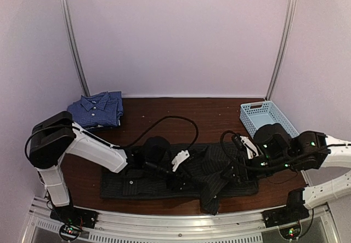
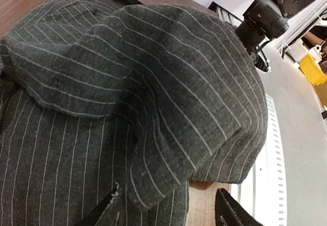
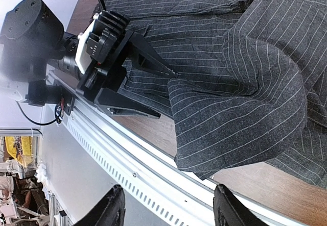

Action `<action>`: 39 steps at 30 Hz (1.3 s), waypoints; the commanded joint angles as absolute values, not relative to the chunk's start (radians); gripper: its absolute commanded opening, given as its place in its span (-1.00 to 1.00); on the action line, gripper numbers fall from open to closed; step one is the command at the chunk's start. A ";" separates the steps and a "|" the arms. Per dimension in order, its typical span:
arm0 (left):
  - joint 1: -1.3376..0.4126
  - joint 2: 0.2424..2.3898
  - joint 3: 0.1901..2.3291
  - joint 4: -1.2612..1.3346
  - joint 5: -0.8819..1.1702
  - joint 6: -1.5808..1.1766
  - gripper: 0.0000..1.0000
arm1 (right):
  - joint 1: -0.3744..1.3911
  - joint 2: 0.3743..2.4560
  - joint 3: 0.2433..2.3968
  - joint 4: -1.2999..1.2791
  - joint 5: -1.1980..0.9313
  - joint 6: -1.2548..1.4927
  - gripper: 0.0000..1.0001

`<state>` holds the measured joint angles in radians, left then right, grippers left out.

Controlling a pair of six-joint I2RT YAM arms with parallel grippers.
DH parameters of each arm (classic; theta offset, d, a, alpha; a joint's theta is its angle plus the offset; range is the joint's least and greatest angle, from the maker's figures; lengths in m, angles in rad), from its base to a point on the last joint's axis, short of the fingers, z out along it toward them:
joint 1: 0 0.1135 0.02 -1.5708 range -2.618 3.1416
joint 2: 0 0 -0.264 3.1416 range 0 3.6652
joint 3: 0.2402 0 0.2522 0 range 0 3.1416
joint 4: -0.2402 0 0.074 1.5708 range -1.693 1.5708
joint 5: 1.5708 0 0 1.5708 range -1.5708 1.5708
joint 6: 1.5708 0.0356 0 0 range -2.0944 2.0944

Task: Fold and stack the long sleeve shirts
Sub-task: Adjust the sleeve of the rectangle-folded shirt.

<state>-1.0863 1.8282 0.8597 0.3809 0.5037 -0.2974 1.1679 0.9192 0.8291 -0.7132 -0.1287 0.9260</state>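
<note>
Notes a metal rail [image 1: 181, 219] along the near edge of the wooden table [image 1: 164, 114]. Finds the black pinstriped shirt [image 1: 129, 185] just beyond it, spread lengthwise across the near half of the table. Records it as flat on the left and rumpled and doubled over toward the right, with one fold reaching toward the near edge.

Finds the left gripper [image 3: 168, 96] low over the middle of that shirt, jaws apart and clamping nothing. Records one finger lying on the cloth with its tip at the edge of a raised fold, the other over bare wood. Finds the right gripper [image 3: 171, 195] above the rumpled right part, jaws likewise spread, holding nothing.

Locates the blue checked shirt [image 1: 98, 109] at the far left corner, folded, collar showing, well apart from the black one. Locates a light blue basket [image 1: 258, 106] at the far right, near the back wall.
</note>
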 commanded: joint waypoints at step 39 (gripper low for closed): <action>-1.237 1.791 1.136 -0.049 0.640 -0.222 -1.00 | 0.704 1.005 0.732 -0.651 -0.068 0.683 0.22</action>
